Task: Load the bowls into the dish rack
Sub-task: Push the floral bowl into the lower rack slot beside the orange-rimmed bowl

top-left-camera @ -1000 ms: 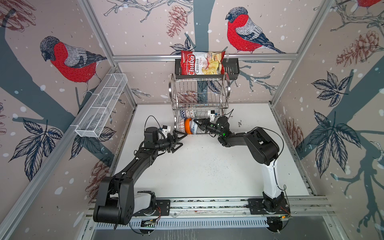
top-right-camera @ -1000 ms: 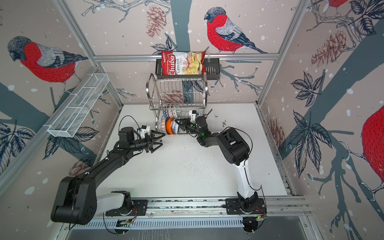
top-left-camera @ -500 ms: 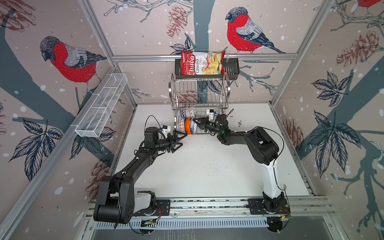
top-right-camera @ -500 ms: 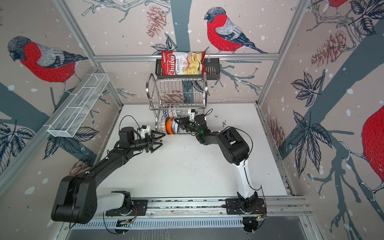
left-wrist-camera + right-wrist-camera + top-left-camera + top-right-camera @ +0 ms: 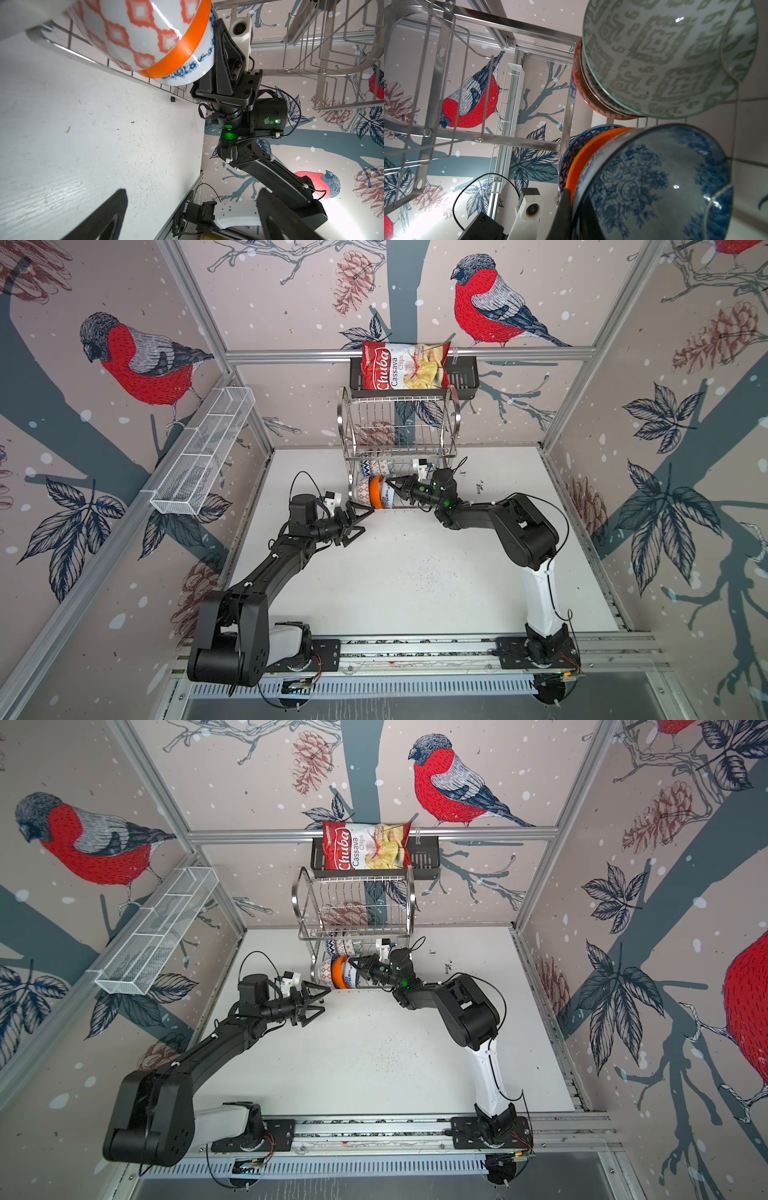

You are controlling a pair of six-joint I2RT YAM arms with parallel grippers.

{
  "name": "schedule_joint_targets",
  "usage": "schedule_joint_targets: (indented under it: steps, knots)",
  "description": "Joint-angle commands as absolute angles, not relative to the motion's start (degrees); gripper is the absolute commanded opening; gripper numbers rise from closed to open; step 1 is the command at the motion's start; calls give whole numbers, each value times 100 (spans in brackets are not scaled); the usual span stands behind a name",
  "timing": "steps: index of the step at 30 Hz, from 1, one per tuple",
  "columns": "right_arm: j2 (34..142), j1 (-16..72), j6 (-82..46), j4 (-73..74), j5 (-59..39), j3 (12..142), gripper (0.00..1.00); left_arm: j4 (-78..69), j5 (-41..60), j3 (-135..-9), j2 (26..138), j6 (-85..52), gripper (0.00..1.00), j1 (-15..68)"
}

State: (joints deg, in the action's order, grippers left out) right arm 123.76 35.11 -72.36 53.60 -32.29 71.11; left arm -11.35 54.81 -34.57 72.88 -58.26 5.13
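The right tool [image 5: 394,485] is closed tight on the rim of the floral bowl [image 5: 654,182] in the dish rack [image 5: 399,457]; the left tool [image 5: 365,521] stands wide open, empty.

A blue floral bowl [image 5: 654,182] beside an orange bowl [image 5: 591,149], right gripper [image 5: 576,214] seemingly on its rim.

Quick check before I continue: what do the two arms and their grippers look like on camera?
The left arm and right arm are black, each with a white link near the base. The left gripper and right gripper have black triangular fingers and a white wrist camera housing. Thin black cables loop above each wrist; a green light glows on the right wrist.
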Motion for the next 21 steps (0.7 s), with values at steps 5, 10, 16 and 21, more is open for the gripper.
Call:
schedule_joint_targets:
  steps: [5,10,16,21]
  knots:
    - [12257,3498,-6618,4434,-3253,7259,0,-1212,5459,-3473,7287,-5748,97,501]
    - [12234,3498,-6478,4235,-3278,7303,0,-1204,5458,-3463,7270,-5748,97,495]
    - [12217,3515,-6223,3832,-3278,7446,0,-1193,5463,-3469,7266,-5747,97,492]
    - [12226,3551,-5921,3347,-3256,7645,0,-1184,5457,-3452,7260,-5736,97,492]
